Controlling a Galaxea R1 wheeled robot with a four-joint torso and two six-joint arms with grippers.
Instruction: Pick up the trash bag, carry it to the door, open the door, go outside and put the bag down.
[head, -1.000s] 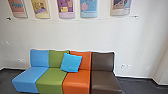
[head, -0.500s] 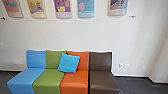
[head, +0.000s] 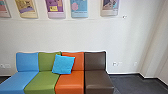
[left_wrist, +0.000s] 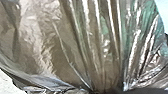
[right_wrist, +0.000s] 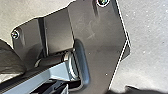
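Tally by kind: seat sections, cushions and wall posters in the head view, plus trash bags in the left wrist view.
Seat sections: 4 (blue seat, green seat, orange seat, brown seat)
Cushion: 1
Wall posters: 5, leftmost cut off
Trash bag: 1
Total: 11

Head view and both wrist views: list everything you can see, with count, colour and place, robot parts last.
Posters: five, multicoloured, in a row high on the wall
Wall: one, off-white, behind the seats
Wall sockets: several, white, low, either side of the seats
Seats: four joined, blue, green, orange, dark brown, against the wall
Cushion: one, bright blue, across green and orange seats
Floor: one, dark grey, around the seats
Trash bag: one, translucent brownish, left wrist view
Robot's plate: one, dark, right wrist view
Robot's jointed bar: one, grey, beside the plate
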